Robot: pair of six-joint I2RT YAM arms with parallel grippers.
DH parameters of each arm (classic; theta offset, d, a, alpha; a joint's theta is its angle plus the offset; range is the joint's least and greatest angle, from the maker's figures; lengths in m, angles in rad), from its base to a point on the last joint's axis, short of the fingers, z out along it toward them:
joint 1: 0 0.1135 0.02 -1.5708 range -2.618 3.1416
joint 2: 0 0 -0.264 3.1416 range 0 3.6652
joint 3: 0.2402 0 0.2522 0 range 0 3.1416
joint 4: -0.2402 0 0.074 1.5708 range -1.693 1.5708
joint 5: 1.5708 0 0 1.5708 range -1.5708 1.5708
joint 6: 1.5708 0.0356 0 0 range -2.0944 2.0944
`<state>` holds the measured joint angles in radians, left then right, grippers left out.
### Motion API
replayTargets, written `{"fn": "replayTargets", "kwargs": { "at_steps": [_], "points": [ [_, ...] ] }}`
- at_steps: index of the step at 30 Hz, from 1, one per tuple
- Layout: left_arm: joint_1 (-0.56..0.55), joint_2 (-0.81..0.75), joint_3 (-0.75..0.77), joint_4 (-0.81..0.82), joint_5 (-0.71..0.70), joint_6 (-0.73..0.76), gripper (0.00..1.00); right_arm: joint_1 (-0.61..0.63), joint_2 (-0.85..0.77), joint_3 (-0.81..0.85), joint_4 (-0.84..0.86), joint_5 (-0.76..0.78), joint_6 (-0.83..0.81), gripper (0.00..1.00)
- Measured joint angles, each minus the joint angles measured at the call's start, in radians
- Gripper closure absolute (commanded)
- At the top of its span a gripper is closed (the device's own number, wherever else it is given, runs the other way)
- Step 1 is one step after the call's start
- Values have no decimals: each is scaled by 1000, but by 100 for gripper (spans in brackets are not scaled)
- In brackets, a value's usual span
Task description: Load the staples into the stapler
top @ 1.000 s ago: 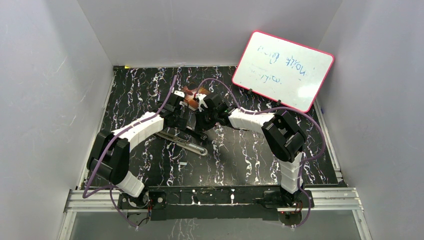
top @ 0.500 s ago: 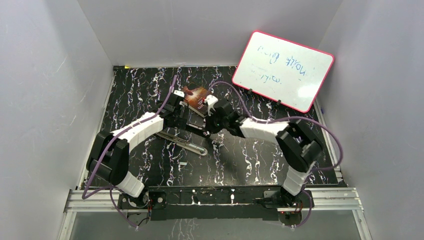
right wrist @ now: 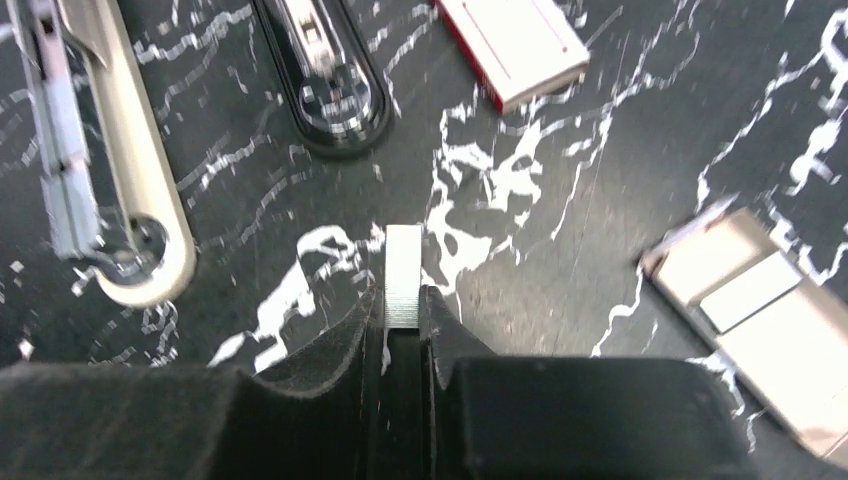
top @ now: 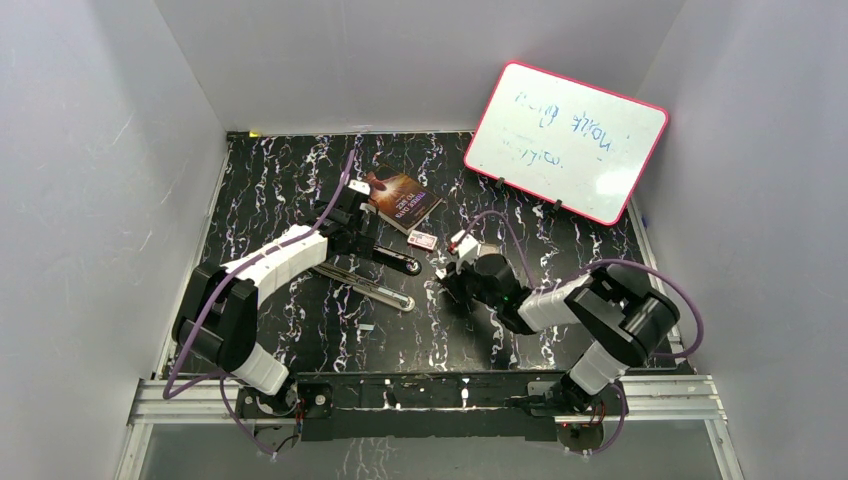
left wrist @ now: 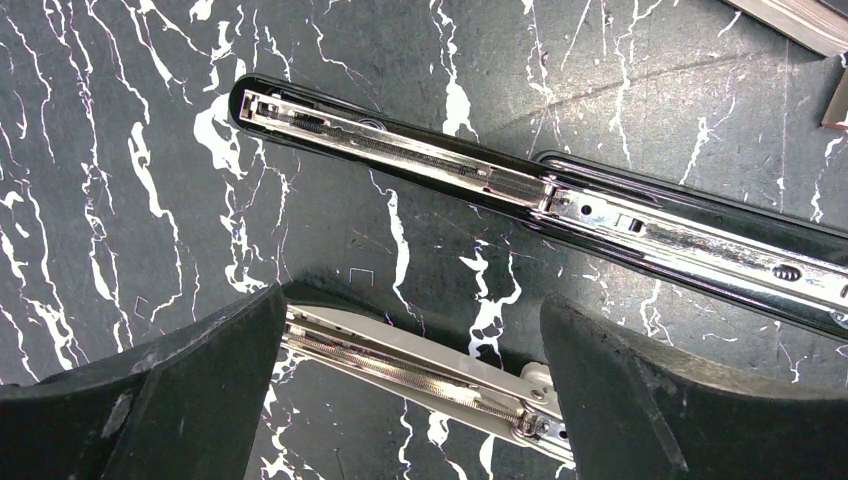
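Staples are in hand but not yet loaded. One short strip is pinched between the tips of the right gripper, which is clamped narrowly on it just above the table.

The black stapler lies opened out flat, its chrome channel facing up and, as far as it shows, bare. A pale stapler lies beside it, also open. The right gripper is near their rounded ends but not over either. The left gripper hangs above both with jaws spread wide, holding nothing.

What seems left is to carry the strip over the channel, lay it in and fold the stapler shut. The box and tray sit apart from each other on the table.

The strip sticks out past the fingertips, its long axis in line with the fingers and its free end toward the staplers. In the right wrist view it runs roughly parallel to their lengths, so I judge little turning is needed.
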<state>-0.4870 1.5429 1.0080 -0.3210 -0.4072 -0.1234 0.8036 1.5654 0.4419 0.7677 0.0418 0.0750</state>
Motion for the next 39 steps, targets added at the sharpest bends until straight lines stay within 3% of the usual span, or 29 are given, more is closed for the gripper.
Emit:
{"fn": "replayTargets", "kwargs": {
  "at_steps": [10, 15, 19, 30, 39],
  "points": [
    [-5, 0, 0, 0, 0, 0, 2, 25, 145, -161, 417, 8, -23, 79],
    [-6, 0, 0, 0, 0, 1, 2, 30, 193, -191, 528, 8, -40, 67],
    [-6, 0, 0, 0, 0, 1, 2, 32, 204, -203, 557, 5, -58, 64],
    [-6, 0, 0, 0, 0, 2, 2, 34, 252, -211, 633, 7, -85, 64],
    [-6, 0, 0, 0, 0, 8, 2, 34, 282, -206, 673, -29, -113, 81]
  ]
}}
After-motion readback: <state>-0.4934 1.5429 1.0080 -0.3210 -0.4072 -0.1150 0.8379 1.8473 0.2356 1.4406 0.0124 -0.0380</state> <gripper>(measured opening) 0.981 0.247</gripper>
